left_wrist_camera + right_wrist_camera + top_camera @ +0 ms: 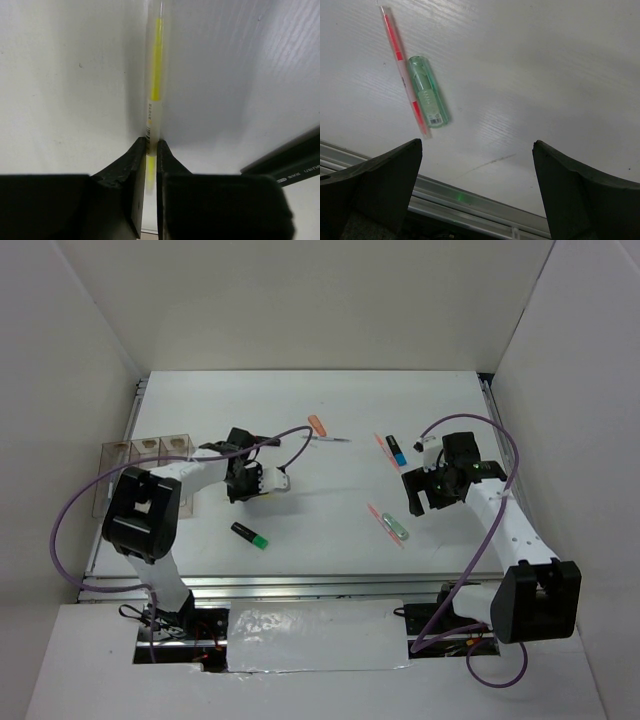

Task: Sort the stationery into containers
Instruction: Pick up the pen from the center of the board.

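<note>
Left wrist: left tool (151,143) clamps yellow pen (156,65), jutting ahead; right tool (477,146) spread wide.

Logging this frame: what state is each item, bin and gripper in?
left gripper: shut on yellow pen, pinching its end.
right gripper: open, empty.
mint green highlighter: flat on the table, alongside red pen.
black-green highlighter: loose on the table.
blue-black highlighter: loose on the table.
orange stub: loose on the table.
containers: upright, nothing clearly inside.
</note>
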Robot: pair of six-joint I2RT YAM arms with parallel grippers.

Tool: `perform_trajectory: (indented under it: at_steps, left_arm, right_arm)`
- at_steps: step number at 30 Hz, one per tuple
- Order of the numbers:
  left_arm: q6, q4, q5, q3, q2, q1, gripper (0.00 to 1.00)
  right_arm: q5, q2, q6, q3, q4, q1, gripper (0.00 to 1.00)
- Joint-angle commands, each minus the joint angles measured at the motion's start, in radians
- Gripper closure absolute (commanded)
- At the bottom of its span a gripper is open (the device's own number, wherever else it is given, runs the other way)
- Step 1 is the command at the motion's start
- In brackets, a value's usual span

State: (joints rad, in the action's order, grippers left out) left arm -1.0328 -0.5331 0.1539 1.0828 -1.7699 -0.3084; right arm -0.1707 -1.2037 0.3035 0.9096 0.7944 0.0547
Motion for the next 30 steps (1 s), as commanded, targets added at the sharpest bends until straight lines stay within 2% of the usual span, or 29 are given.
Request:
perform_trajectory:
  at_steps: [1, 4, 6, 7, 8, 11, 12, 17, 25, 30]
  left_arm:
    - [0.01, -0.085, 0.001, -0.02, -0.095, 0.008, 0.84]
    - [0.084, -0.111, 0.041, 0.055, -0.105, 0.008, 0.94]
    - [0.125, -0.16, 0.067, 0.104, -0.096, 0.02, 1.0]
    - [0.193, -0.174, 0.093, 0.159, -0.086, 0.028, 1.0]
    - [0.264, -0.195, 0.104, 0.213, -0.065, 0.044, 1.0]
    - [0.362, -0.237, 0.2, 0.291, 0.007, 0.104, 1.0]
    - [0.438, -0.237, 0.229, 0.327, 0.029, 0.121, 1.0]
    - [0.611, -0.284, 0.273, 0.414, 0.164, 0.244, 1.0]
    - [0.599, -0.383, 0.277, 0.387, 0.289, 0.547, 1.0]
    - [0.55, -0.416, 0.343, 0.322, 0.346, 0.66, 1.0]
  right_arm:
    - [-0.01, -0.008, -0.004, 0.052, 0.028, 0.01, 0.03]
    - [-0.019, -0.008, -0.004, 0.064, 0.045, 0.014, 0.04]
    - [-0.026, -0.008, 0.0, 0.069, 0.057, 0.026, 0.08]
    - [-0.033, -0.007, 0.002, 0.075, 0.065, 0.034, 0.12]
    - [-0.032, -0.016, -0.001, 0.077, 0.066, 0.062, 0.21]
    - [-0.016, -0.057, -0.017, 0.089, 0.072, 0.141, 0.33]
    - [-0.015, -0.085, -0.024, 0.103, 0.069, 0.163, 0.38]
    - [0.01, -0.172, -0.079, 0.17, 0.043, 0.301, 0.42]
    - [0.059, -0.364, -0.139, 0.241, 0.022, 0.396, 0.41]
    - [0.065, -0.467, -0.155, 0.282, -0.004, 0.408, 0.44]
